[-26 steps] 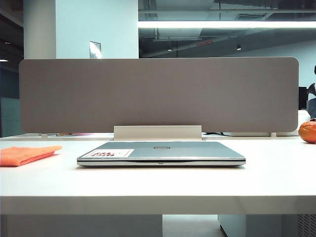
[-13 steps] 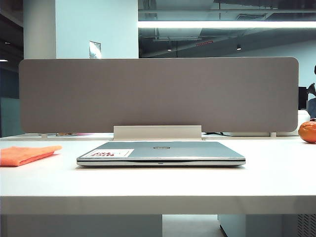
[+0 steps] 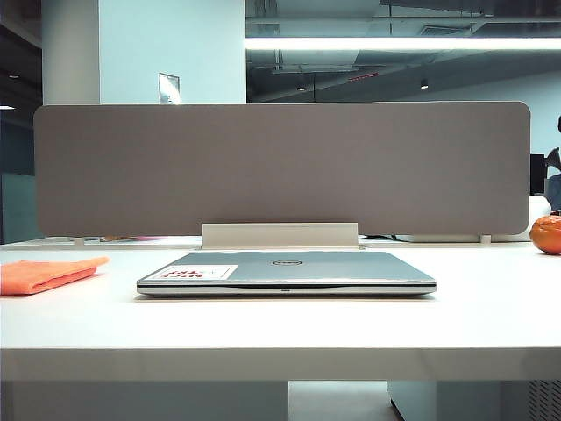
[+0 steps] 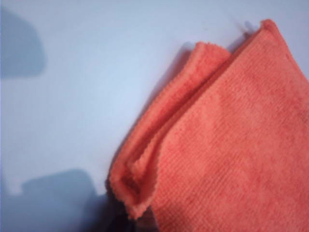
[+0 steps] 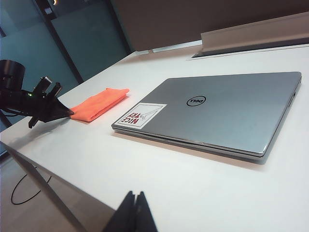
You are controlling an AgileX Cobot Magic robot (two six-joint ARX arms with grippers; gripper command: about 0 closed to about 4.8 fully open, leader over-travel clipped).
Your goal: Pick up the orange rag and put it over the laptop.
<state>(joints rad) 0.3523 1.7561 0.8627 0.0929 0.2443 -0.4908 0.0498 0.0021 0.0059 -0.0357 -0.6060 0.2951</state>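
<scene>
1. The orange rag lies folded flat on the white table at the far left of the exterior view, well apart from the laptop.
2. The silver Dell laptop sits closed at the middle of the table, with a white sticker printed in red on its lid.
3. The left gripper is seen in the right wrist view at the rag's near corner, its dark fingers pressed together to a point that touches the rag's edge.
4. The left wrist view shows the rag's folded corner close up.
5. The right gripper hangs back over the table's near edge, its fingers pressed together and holding nothing.
6. An orange ball rests at the table's far right.
</scene>
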